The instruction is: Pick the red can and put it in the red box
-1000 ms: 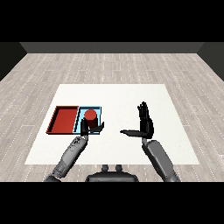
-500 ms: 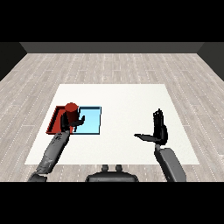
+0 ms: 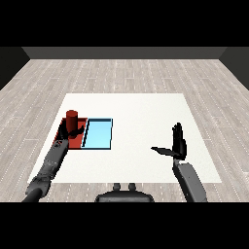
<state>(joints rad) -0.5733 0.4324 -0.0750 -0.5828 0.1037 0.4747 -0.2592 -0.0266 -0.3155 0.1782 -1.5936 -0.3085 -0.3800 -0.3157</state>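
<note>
Left fingers (image 3: 74, 131) are curled round the red can (image 3: 72, 118), thumb and fingers wrapping its lower half, and the can stands upright in that grasp. The left hand (image 3: 67, 134) sits over the red tray (image 3: 78, 140), so the can is above the tray's far half; whether its base touches the tray floor or hangs just over it, I can't quite make out from this angle, since the hand covers the bottom edge. Behind the hand the grey left forearm (image 3: 50, 165) runs back toward seven o'clock and leaves the view at the lower left corner.

Just beside the red tray, at its three o'clock, lies the light blue tray (image 3: 98, 134), the two touching along one long side. Both lie on the left part of the white tabletop (image 3: 141, 116).

Over on the other side, the right hand (image 3: 178, 146) holds nothing. Its fingers (image 3: 177, 132) are straight and pressed together, pointing up toward twelve o'clock, and the thumb (image 3: 160, 150) sticks out flat toward nine o'clock. It stands well apart from both trays, out at their three o'clock near the tabletop's right edge. The right forearm (image 3: 191, 181) drops away toward five o'clock. Beyond the tabletop, pale wooden floor (image 3: 126, 73) planks stretch to a dark wall.
</note>
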